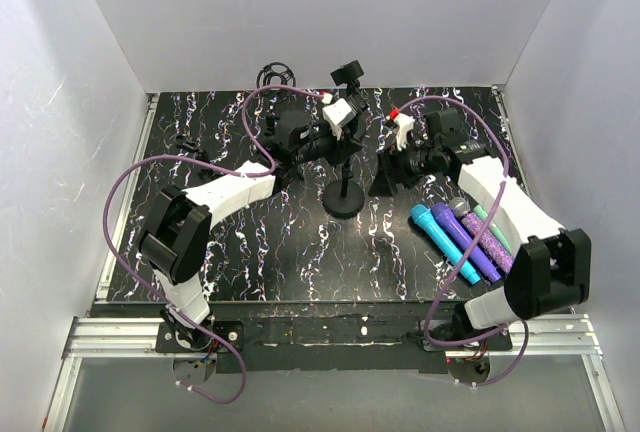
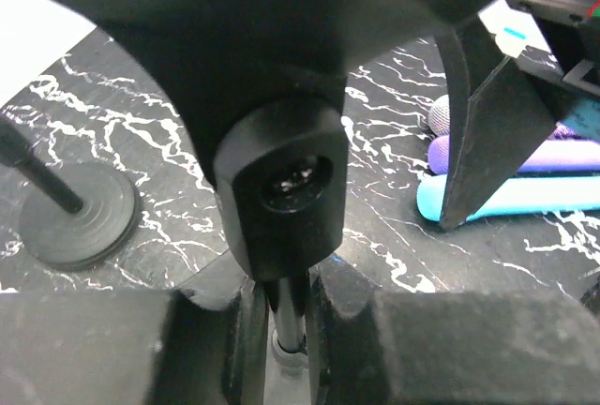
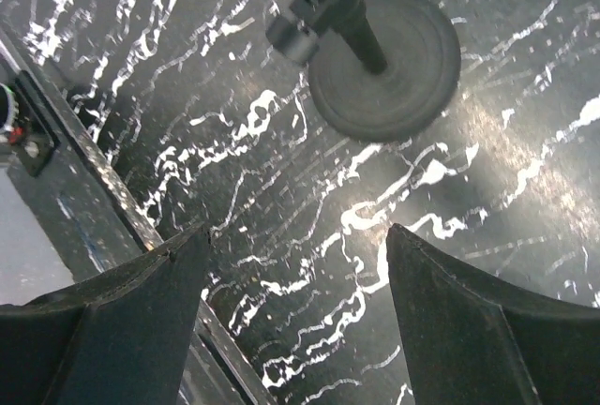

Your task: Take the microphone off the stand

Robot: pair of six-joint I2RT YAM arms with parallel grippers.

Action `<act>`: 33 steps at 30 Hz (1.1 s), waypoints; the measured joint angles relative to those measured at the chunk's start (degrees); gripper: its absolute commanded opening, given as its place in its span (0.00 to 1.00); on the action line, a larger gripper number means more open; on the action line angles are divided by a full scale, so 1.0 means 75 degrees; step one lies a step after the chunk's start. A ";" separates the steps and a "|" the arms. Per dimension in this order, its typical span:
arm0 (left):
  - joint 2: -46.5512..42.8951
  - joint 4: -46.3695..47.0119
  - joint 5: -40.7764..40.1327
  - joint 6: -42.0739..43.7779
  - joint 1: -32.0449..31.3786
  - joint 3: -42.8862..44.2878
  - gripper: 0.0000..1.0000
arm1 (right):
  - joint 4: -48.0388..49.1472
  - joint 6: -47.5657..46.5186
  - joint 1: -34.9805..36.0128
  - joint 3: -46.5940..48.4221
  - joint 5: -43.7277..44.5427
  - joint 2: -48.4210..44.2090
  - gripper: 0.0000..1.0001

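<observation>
The black microphone stand [image 1: 345, 200] stands mid-table on a round base, its black clip [image 1: 349, 73] at the top. My left gripper [image 1: 340, 130] is shut on the stand's thin upper rod [image 2: 286, 316], just under the hollow clip [image 2: 281, 189]. I see no microphone in the clip. Several microphones lie on the table at right: cyan [image 1: 443, 242], purple [image 1: 467, 242], glittery purple [image 1: 488, 236]. My right gripper [image 1: 393, 172] is open and empty, right of the stand. In its wrist view the gripper [image 3: 295, 236] hovers over bare table near the stand base [image 3: 384, 63].
A black ring-shaped mount [image 1: 276, 75] sits at the back edge of the table. A small black object [image 1: 184, 141] lies at the left. White walls enclose the marbled black table [image 1: 260, 252] on three sides. A metal rail [image 3: 122, 208] runs along its edge.
</observation>
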 measured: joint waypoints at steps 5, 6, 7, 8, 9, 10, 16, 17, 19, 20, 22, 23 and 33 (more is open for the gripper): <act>-0.0029 -0.0023 -0.0968 -0.0848 0.0000 0.0015 0.00 | 0.0152 0.0606 0.0000 0.0868 -0.0632 0.1023 0.77; -0.0029 -0.0117 -0.1326 -0.1116 0.0000 0.0076 0.00 | 0.0254 0.0816 0.0000 0.1014 -0.0723 0.1212 0.75; -0.0029 -0.0306 -0.1684 -0.1399 -0.0006 0.0192 0.00 | 0.0373 0.1043 -0.0003 0.1134 -0.0822 0.1381 0.73; -0.0029 -0.0539 -0.2055 -0.1711 -0.0006 0.0315 0.00 | 0.0478 0.1265 -0.0006 0.1221 -0.0933 0.1521 0.70; -0.0029 -0.0775 -0.2340 -0.2022 -0.0006 0.0414 0.00 | 0.0577 0.1486 -0.0009 0.1294 -0.1058 0.1644 0.66; -0.0029 -0.0941 -0.2570 -0.2296 -0.0006 0.0484 0.00 | 0.0685 0.1693 -0.0020 0.1338 -0.1177 0.1754 0.61; -0.0029 -0.1547 -0.3526 -0.3276 0.0038 0.0702 0.00 | 0.1282 0.2833 -0.0050 0.1437 -0.1743 0.2294 0.50; -0.0029 -0.1635 -0.3660 -0.3375 0.0032 0.0746 0.00 | 0.1387 0.3034 -0.0050 0.1475 -0.1818 0.2404 0.50; -0.0029 -0.1784 -0.3858 -0.3529 0.0023 0.0793 0.00 | 0.1609 0.3398 -0.0047 0.1559 -0.1947 0.2626 0.53; -0.0029 -0.1816 -0.3931 -0.3582 0.0023 0.0807 0.00 | 0.1708 0.3564 -0.0047 0.1614 -0.1999 0.2731 0.55; -0.0029 -0.1886 -0.4045 -0.3675 0.0020 0.0839 0.00 | 0.1865 0.3826 -0.0038 0.1760 -0.2040 0.2926 0.56; -0.0029 -0.1920 -0.4077 -0.3710 0.0020 0.0851 0.00 | 0.1920 0.3928 -0.0023 0.1842 -0.2043 0.3008 0.57; -0.0029 -0.2203 -0.4264 -0.3847 -0.0035 0.0959 0.00 | 0.2052 0.4336 0.0321 0.2305 -0.1550 0.3378 0.50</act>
